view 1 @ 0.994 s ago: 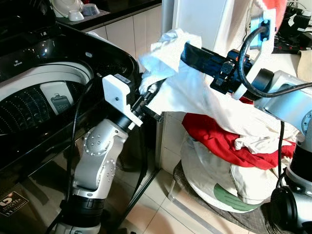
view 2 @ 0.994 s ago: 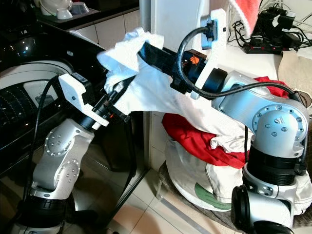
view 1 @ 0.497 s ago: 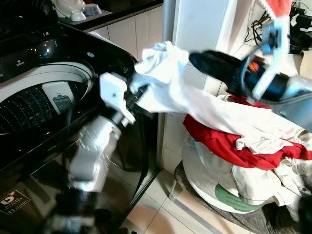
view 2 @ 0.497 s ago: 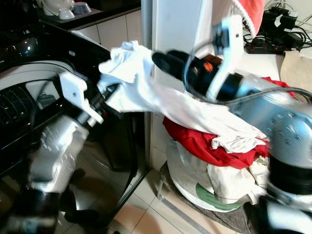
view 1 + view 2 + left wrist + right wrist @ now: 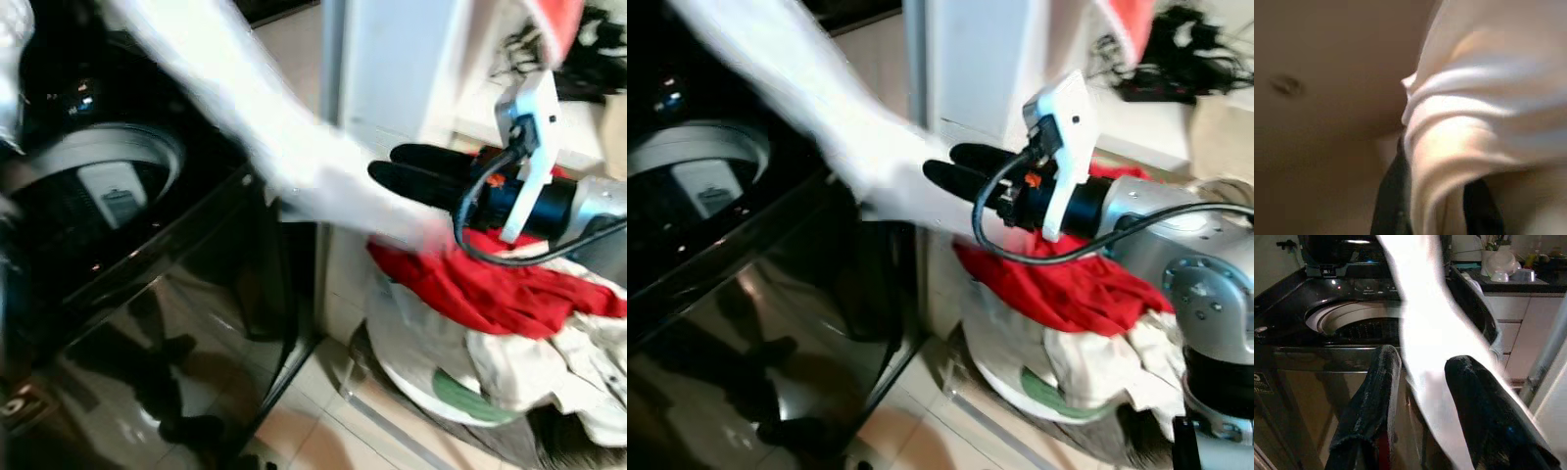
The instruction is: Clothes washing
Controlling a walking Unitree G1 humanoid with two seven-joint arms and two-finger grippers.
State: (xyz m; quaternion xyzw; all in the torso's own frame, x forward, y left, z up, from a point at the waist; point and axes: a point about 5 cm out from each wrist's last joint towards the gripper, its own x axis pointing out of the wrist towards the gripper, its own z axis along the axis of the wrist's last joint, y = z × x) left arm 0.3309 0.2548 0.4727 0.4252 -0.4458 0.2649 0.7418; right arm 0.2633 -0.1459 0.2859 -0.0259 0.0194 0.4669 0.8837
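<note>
Head views: the white garment (image 5: pixel 294 162) is now stretching in a long blurred band from top left, above the washing machine (image 5: pixel 147 284), down to the right gripper (image 5: pixel 402 168); 1 s ago it was bunched between both grippers beside the machine, so the left arm has swung it up and over toward the tub (image 5: pixel 98 186) w/ the cloth in tow. My read: the load-in step is underway, cloth nearly over the opening. Right gripper's fingers are spread, cloth passing just beside them, prob. released. Count: 1 machine, 1 white garment in the air, 1 red garment (image 5: pixel 490 294) on the pile, 1 laundry bag (image 5: pixel 431 343) on a stool. Left wrist view: left gripper (image 5: pixel 1435 205) is clenching the white cloth, fabric bulging between its fingers. Right wrist view: both fingers (image 5: pixel 1376 396) apart, white cloth running between them toward the tub, not pinched.
</note>
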